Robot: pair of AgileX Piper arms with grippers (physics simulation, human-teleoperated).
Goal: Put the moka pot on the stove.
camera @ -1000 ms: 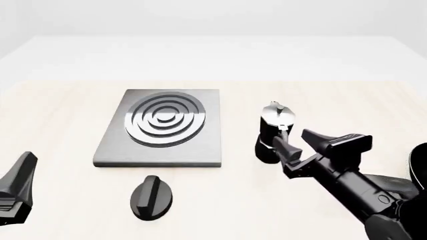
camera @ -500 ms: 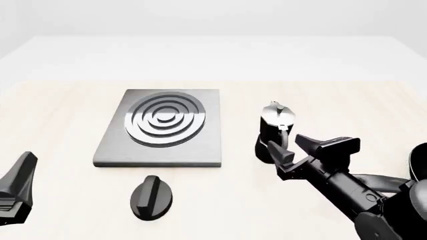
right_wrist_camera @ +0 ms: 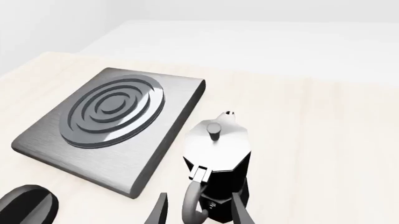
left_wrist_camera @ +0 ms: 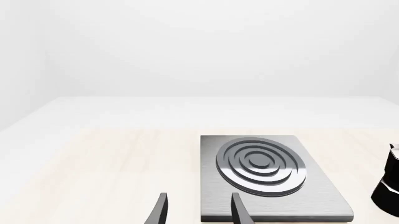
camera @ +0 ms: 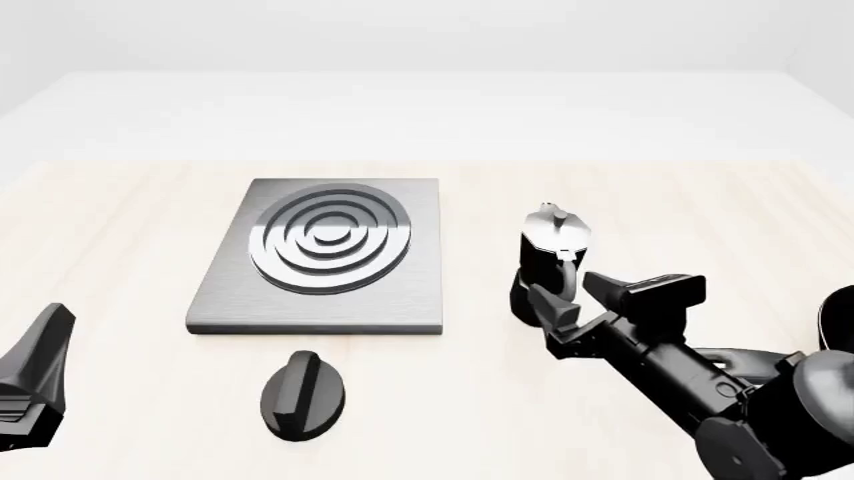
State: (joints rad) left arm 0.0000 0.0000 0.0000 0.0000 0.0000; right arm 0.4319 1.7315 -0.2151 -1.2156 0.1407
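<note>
Both arms all matte black: right gripper (camera: 583,297) has two tapered wedge fingers (camera: 551,308) on a blocky carriage, chunky boxy wrist, rounded joint housing behind; left gripper (camera: 30,385) shows only a dark pointed wedge.

Black oval knob (camera: 303,394): I see it lying flat on the table, near my side, a raised ridge running along its top.
Knob, right wrist view (right_wrist_camera: 26,205): I catch only part of it at the picture's edge.
Table (camera: 120,230): I read a pale wood-grain top.
Backdrop: plain white beyond the table's far edge.
</note>
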